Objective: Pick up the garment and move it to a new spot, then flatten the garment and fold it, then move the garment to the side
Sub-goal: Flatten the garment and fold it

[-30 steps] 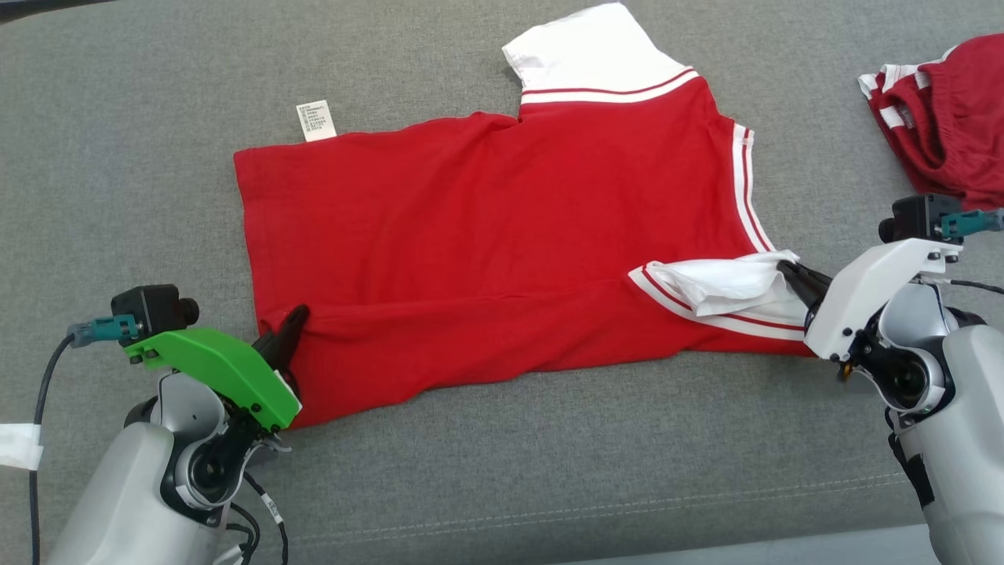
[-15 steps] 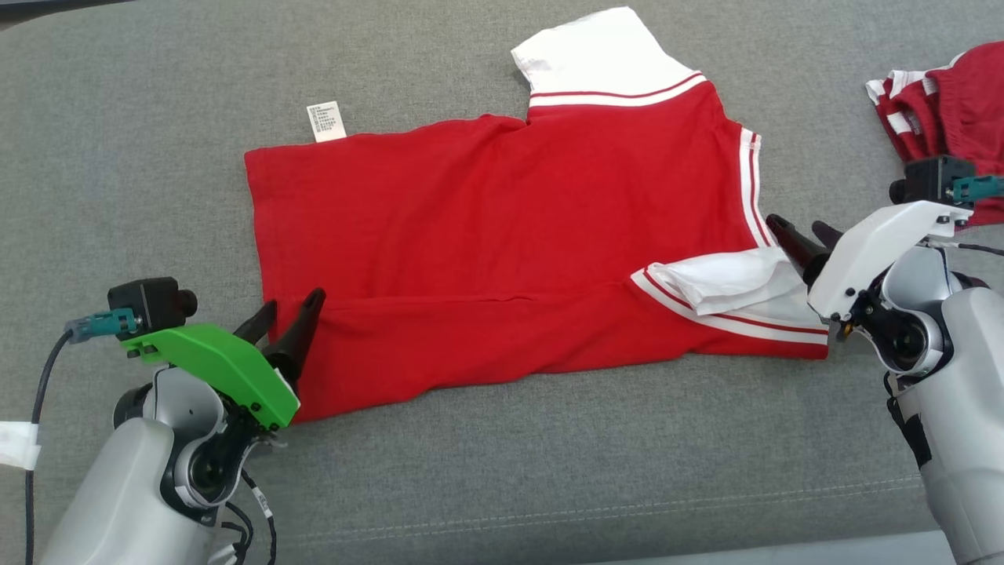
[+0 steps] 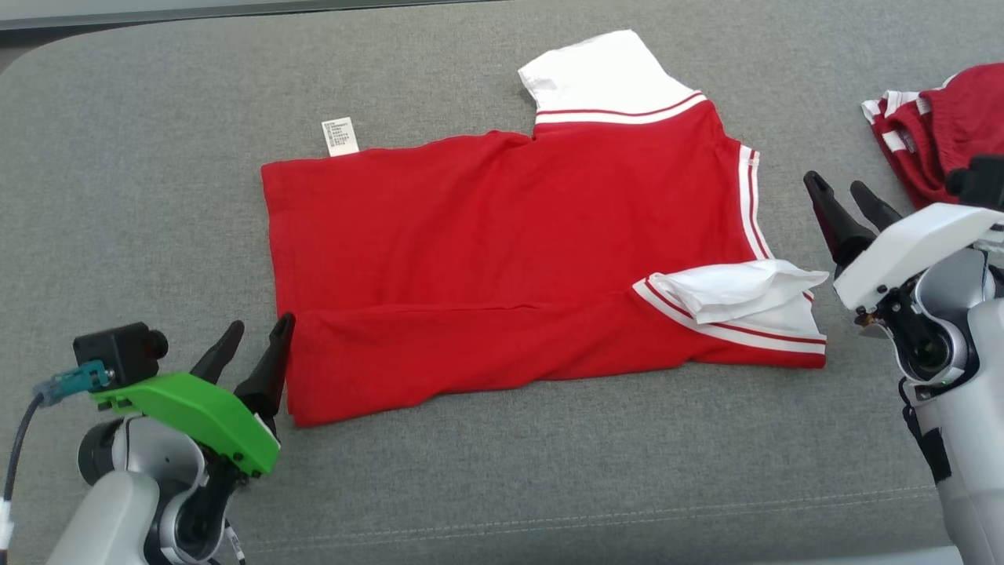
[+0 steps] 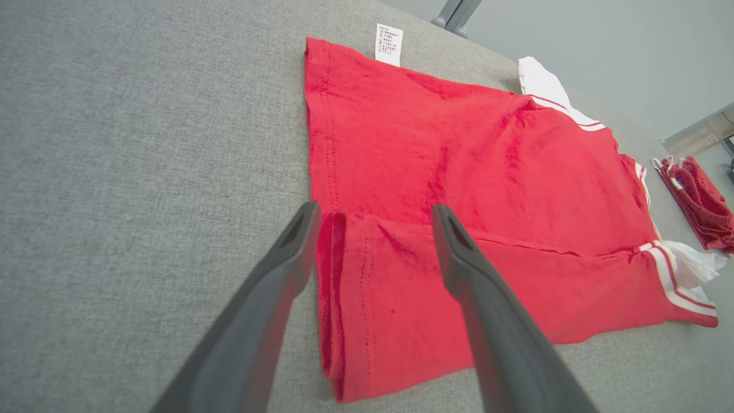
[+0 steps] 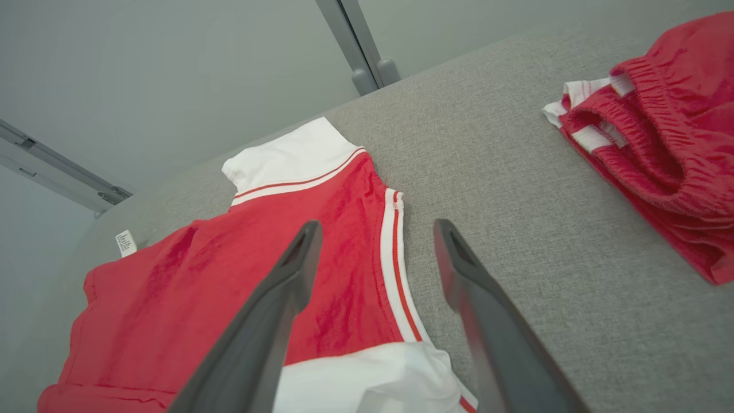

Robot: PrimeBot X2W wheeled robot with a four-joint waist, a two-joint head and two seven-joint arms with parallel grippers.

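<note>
While its print is unreadable, a label [image 3: 340, 136] adjoins the garment [image 3: 502, 259].

shirt [image 3: 502, 235]: red body | sleeves [image 3: 600, 74]: white, edged with thin red and white stripes | care label [image 3: 340, 136]: white, dark print | surface [image 3: 157, 196]: grey, fine woven fleck | shorts [image 3: 941, 133], upper right of frame: red, white stripes | left gripper [image 3: 261, 323]: green shell, dark fingers [image 3: 271, 361] | right gripper [image 3: 835, 183]: white shell, dark fingers
</note>
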